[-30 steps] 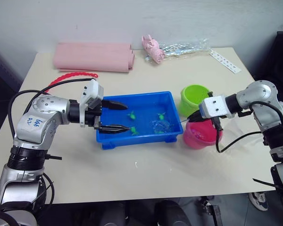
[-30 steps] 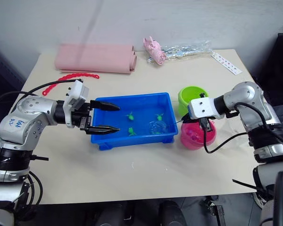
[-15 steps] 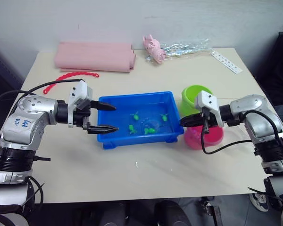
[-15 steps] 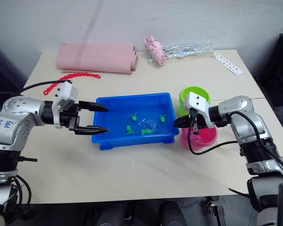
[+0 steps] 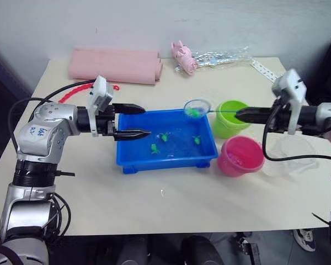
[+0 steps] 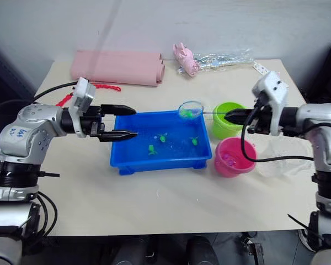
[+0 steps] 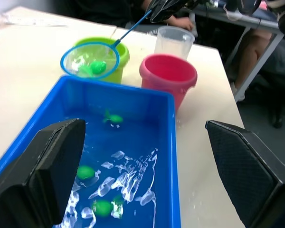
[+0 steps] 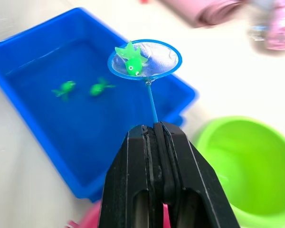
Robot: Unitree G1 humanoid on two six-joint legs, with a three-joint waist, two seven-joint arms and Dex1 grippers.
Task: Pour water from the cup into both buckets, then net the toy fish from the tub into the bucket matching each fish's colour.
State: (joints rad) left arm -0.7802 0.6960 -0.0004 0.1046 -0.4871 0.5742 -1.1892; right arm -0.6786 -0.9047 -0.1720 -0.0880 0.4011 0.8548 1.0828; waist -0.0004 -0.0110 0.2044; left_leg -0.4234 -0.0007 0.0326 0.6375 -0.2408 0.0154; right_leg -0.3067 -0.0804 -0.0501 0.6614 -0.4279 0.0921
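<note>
Now, above the far rim of the tub [image 5: 168,160], beside the green bucket [image 5: 230,117], the right gripper [image 5: 244,115] pinches the net [image 8: 145,60] holding a green fish [image 8: 131,61], the left gripper [image 5: 137,121] spread; a tilt could spill it.

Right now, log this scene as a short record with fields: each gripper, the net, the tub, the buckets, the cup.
left gripper: open, empty, over the tub's near-left end
right gripper: shut on the thin handle of the small blue-hooped net
net load: one green toy fish, lifted above the tub's far rim
shallow bright blue plastic tub: holds water and green toy fish
lime green bucket: beside the tub, just past the net
bright pink bucket: nearer, beside the green one
clear plastic cup: upright, beyond the pink bucket
</note>
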